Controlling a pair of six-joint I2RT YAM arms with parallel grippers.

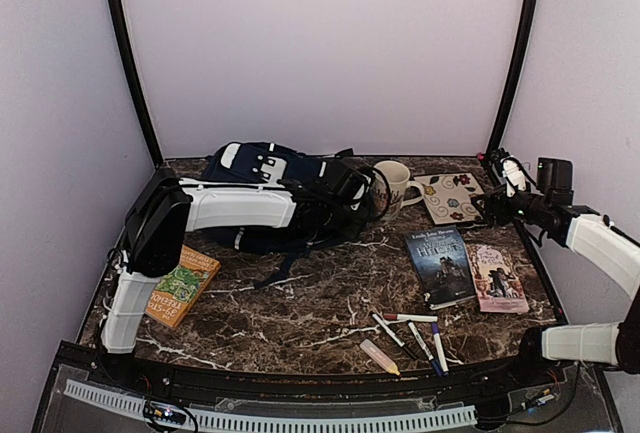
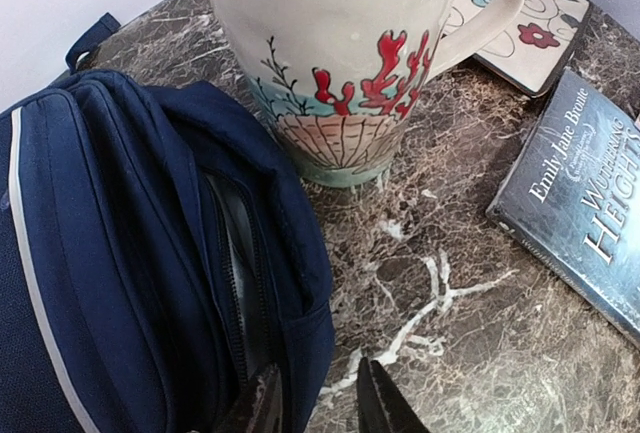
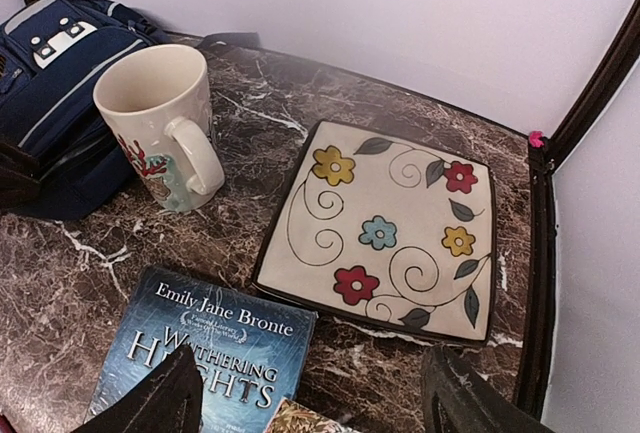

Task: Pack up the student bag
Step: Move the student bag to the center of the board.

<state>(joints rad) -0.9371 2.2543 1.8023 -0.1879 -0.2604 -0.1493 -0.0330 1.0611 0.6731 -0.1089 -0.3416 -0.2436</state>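
Note:
The student bag (image 1: 270,168) lies at the back left, navy with grey patches, its zip mouth facing right toward a mug. My left gripper (image 1: 372,196) reaches across it. In the left wrist view the left gripper (image 2: 316,368) straddles the edge of the bag (image 2: 100,253). One finger is inside the opening and the other finger (image 2: 380,408) is outside over the marble. A gap still shows beside the fabric. My right gripper (image 1: 490,208) hovers at the back right. Seen from its wrist, the right gripper (image 3: 310,353) stands wide open and empty.
A coral-patterned mug (image 1: 392,181) stands just right of the bag. A flowered square plate (image 3: 390,223) lies behind a dark blue book (image 1: 440,265) and a pink book (image 1: 497,278). An orange book (image 1: 180,286) lies front left. Several pens (image 1: 415,333) lie near the front edge.

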